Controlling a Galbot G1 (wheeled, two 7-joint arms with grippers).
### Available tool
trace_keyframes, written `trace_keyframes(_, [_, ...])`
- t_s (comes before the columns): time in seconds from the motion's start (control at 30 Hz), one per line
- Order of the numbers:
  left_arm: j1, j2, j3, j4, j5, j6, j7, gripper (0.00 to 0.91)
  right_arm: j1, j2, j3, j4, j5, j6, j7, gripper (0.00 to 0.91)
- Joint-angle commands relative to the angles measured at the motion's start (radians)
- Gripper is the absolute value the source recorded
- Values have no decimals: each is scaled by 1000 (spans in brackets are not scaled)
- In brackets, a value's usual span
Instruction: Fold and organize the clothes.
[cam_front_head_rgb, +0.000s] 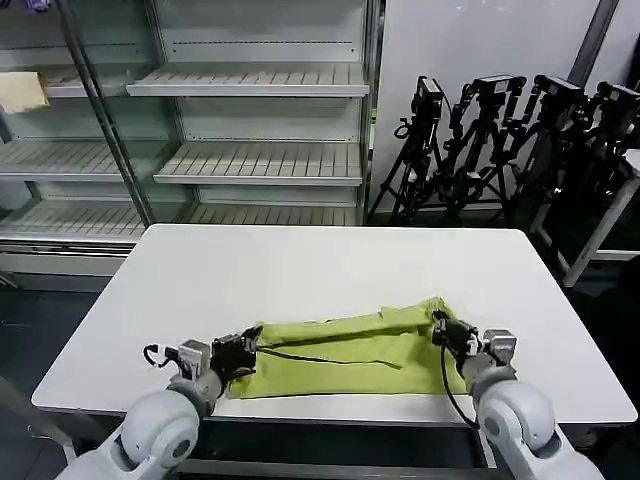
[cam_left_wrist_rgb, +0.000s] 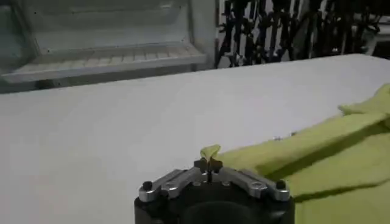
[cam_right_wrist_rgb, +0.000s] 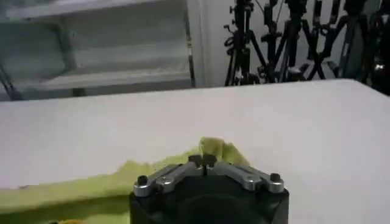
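Left gripper (cam_front_head_rgb: 243, 350): at the near left edge of the table (cam_front_head_rgb: 300, 260), fingers pinched together on a small tuft at the shirt's left end.
Right gripper (cam_front_head_rgb: 441, 328): at the near right, clamped likewise on the shirt's right end.
Shirt (cam_front_head_rgb: 345, 355): lime-green, lying in a long rumpled band along the near edge, stretched between both grippers.
Risk: each grip looks thin, only a nub of cloth; an uneven pull could slip one corner free and the fold would skew.
Behind: bare shelves (cam_front_head_rgb: 250, 160), tripods (cam_front_head_rgb: 500, 140).
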Motion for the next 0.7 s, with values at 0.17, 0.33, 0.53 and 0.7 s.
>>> trace_keyframes(0.17, [60, -26, -22, -51, 111, -22, -3, 907, -103, 38, 30, 67, -104, 6, -5, 907])
trace_keyframes(0.33, [90, -62, -66, -87, 87, -41, -60, 907, -181, 55, 84, 159, -156, 36, -10, 907])
trace_keyframes(0.53, [125, -149, -113, -76, 37, -30, -160, 907, -267, 78, 149, 249, -174, 38, -11, 907])
trace_keyframes(0.7, [155, -213, -100, -49, 42, -17, -204, 907, -329, 100, 186, 280, -197, 45, -16, 907])
